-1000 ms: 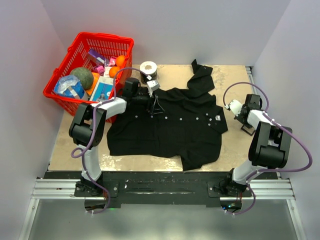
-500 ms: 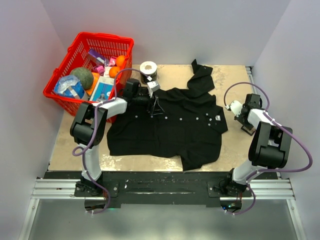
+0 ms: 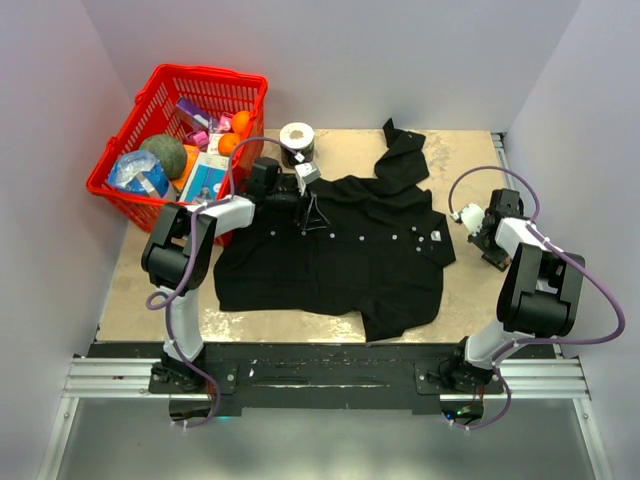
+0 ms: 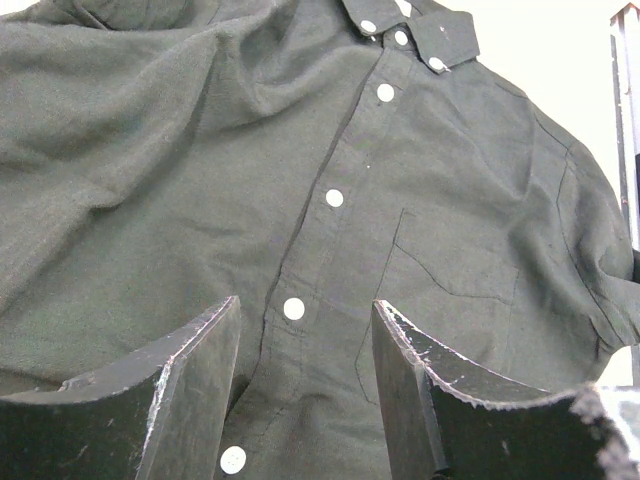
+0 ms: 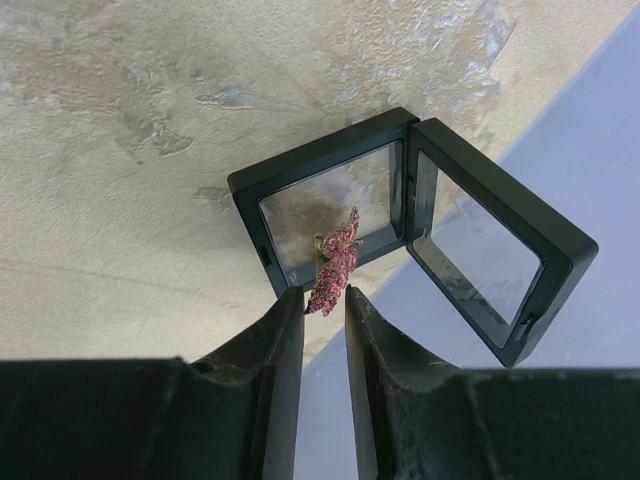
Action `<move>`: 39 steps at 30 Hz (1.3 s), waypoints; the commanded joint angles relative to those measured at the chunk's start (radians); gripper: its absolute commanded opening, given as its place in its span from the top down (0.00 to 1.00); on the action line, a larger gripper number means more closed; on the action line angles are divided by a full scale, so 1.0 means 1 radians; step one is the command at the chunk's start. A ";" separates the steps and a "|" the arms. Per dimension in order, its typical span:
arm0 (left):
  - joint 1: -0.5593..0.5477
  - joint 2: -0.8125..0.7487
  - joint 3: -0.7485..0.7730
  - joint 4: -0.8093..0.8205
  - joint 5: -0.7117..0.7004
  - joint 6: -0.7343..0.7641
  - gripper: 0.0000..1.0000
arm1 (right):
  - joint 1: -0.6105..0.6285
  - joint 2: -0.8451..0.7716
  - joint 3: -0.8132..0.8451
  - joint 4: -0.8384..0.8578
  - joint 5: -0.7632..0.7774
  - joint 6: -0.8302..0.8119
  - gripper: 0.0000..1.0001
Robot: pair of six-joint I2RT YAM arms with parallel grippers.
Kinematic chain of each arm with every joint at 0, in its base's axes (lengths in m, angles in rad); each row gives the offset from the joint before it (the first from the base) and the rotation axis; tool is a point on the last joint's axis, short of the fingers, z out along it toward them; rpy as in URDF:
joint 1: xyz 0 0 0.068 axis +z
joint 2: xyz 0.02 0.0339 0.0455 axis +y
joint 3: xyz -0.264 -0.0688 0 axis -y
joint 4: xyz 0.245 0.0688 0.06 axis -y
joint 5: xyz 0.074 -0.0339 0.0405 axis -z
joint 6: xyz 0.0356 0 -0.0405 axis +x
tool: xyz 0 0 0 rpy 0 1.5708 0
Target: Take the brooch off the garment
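Note:
The garment, a black shirt with white buttons, lies spread across the middle of the table. My left gripper stands open over its button placket, with cloth between the fingers and nothing gripped. The brooch, a small reddish-pink glittery leaf, is off the shirt and rests on the rim of an open black case at the table's right edge. My right gripper is just behind it. Its jaws stand slightly apart, the brooch's lower end sits between the tips, and a gap shows on one side.
The case's hinged lid hangs open past the table edge. A red basket full of items stands at the back left, with a tape roll behind the shirt. Walls close in on both sides.
The right gripper's jaws have parted from shut, letting go of the brooch at the case. The left arm has not moved.

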 commanded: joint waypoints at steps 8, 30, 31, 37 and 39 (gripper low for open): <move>-0.005 0.005 -0.003 0.057 0.025 -0.030 0.40 | -0.003 0.005 0.078 -0.005 -0.032 0.077 0.74; -0.005 0.013 0.008 0.038 0.031 -0.017 0.40 | 0.039 0.053 0.113 -0.014 -0.044 0.090 0.69; -0.005 0.013 0.008 0.038 0.033 -0.020 0.40 | 0.040 0.051 0.113 -0.016 -0.050 0.091 0.68; -0.005 0.013 0.008 0.031 0.030 -0.011 0.40 | 0.043 0.064 0.119 -0.020 -0.058 0.094 0.67; -0.005 0.010 0.003 0.027 0.030 -0.011 0.40 | 0.046 0.065 0.122 -0.023 -0.066 0.099 0.67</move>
